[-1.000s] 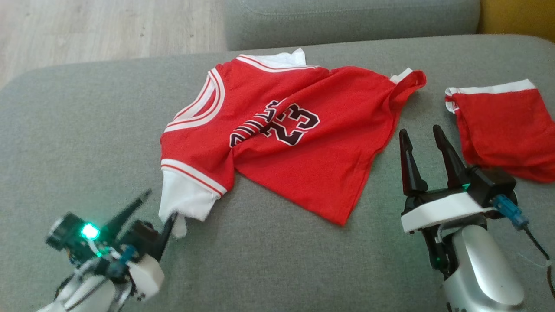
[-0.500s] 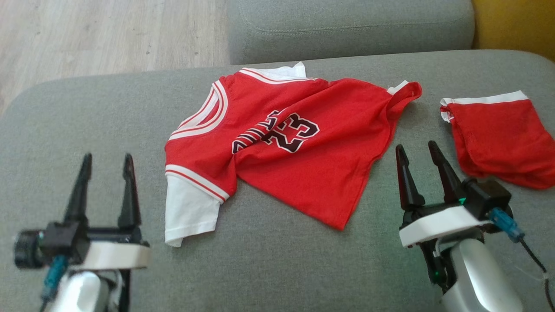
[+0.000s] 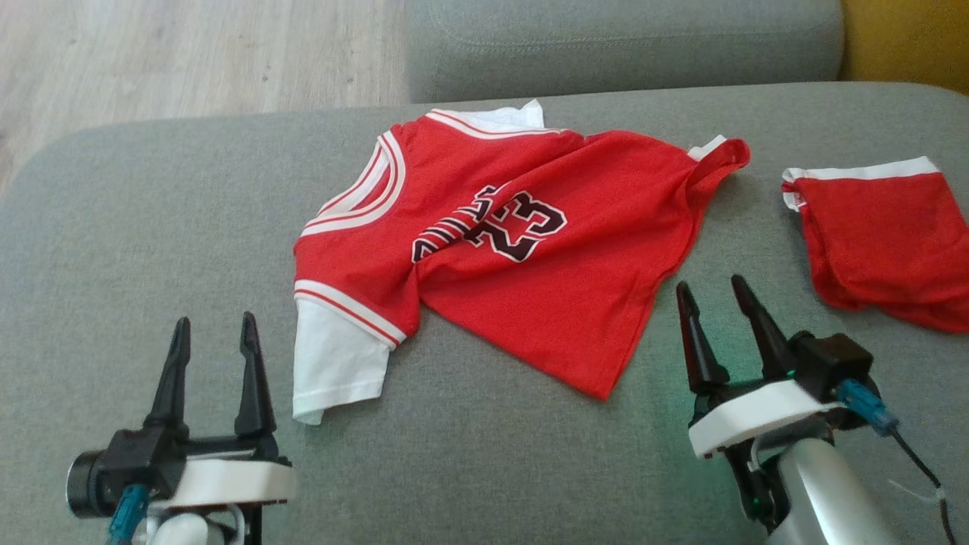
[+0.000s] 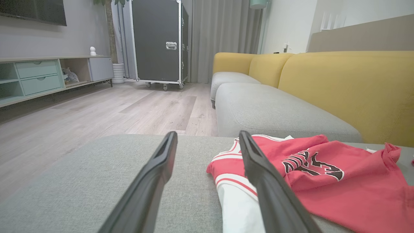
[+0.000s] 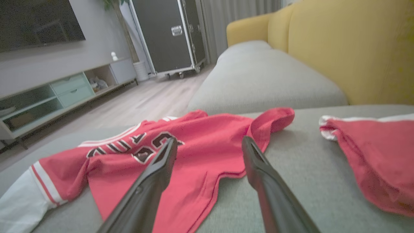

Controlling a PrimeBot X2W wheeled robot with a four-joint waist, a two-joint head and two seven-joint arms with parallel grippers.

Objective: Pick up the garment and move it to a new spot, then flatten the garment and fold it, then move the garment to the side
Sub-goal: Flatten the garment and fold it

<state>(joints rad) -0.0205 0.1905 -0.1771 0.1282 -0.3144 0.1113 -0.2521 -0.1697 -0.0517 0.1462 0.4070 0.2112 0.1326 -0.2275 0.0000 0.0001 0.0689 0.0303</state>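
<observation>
Both grippers are empty, fingers spread wide. Left gripper point(image 3: 214, 319) hovers near-left over bare cushion, just left of the white sleeve point(image 3: 337, 356). Right gripper point(image 3: 710, 282) sits near-right, close to the jersey's right hem, not touching it.

Jersey point(image 3: 492, 250) lies mid-cushion, front up, number showing. It's rumpled: a ridge runs through the print, the far-right corner is curled over, and the near hem skews to a point. Not flat, not folded.

Risks as I read it:
- Red shorts point(image 3: 878, 235) lie just right of the right gripper, apart from the jersey. Same colour, so a reach drifting right could snag the wrong piece.
- Thin slack fabric on soft upholstery: fingers may dig into the cushion point(image 3: 151, 212) or pinch both layers, dragging the ridge along instead of smoothing it.
- A one-sided pull would swing the shirt and bunch it more. The two arms need matching corners.
- The sleeve could fold under during a slide.

Surface: grey woven cushion, rounded far-left edge, looks grippy, likely gives under load. Second grey seat point(image 3: 621, 45) beyond it, yellow backrest point(image 4: 339, 84) to the right.

Room: pale wood floor point(image 3: 189, 53) far-left, black wheeled case point(image 4: 158, 42), low cabinet point(image 4: 38, 74) along the wall.
</observation>
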